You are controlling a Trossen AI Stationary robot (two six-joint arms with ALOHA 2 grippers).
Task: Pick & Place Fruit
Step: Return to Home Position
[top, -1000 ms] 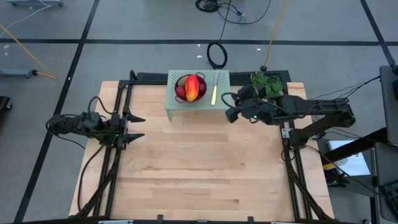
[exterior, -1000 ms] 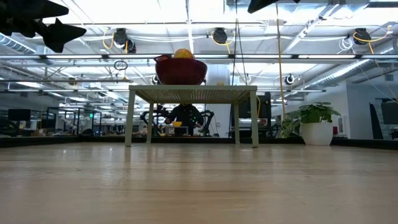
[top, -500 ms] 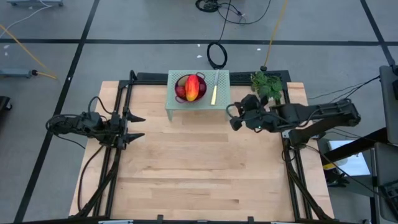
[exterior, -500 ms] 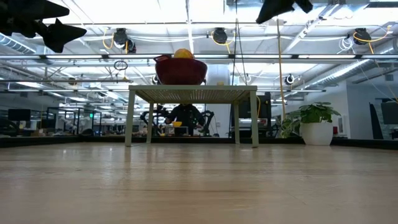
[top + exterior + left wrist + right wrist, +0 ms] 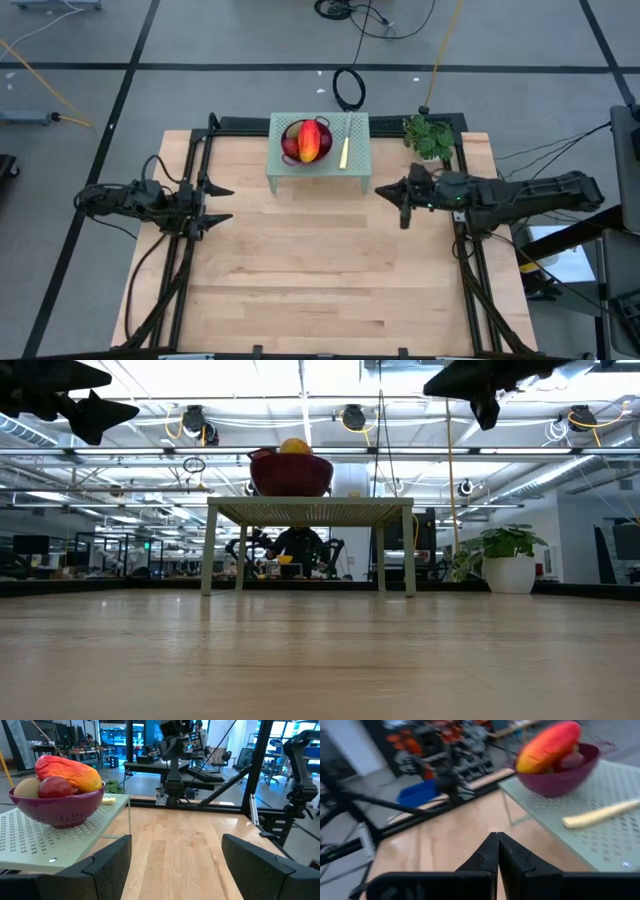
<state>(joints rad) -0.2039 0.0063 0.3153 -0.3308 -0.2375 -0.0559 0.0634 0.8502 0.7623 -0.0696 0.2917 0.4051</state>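
Two grippers hover: left gripper (image 5: 230, 204) spread wide at the table (image 5: 320, 280) edge, right gripper (image 5: 382, 190) pinched closed beside the shelf (image 5: 282, 170) bearing fruit (image 5: 312, 140) in a purple colander (image 5: 65, 811).

Robotics lab — open workstations (image 5: 90, 565), ceiling lights (image 5: 350, 415)

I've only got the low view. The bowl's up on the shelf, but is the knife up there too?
Observer: Yes, the high view shows the knife lying on the shelf beside the bowl, not in it.
Operator: Is the right gripper holding anything?
Observer: No, its wrist view shows the right gripper shut and empty.
Operator: And the left?
Observer: The left gripper is open, over the table's left side.
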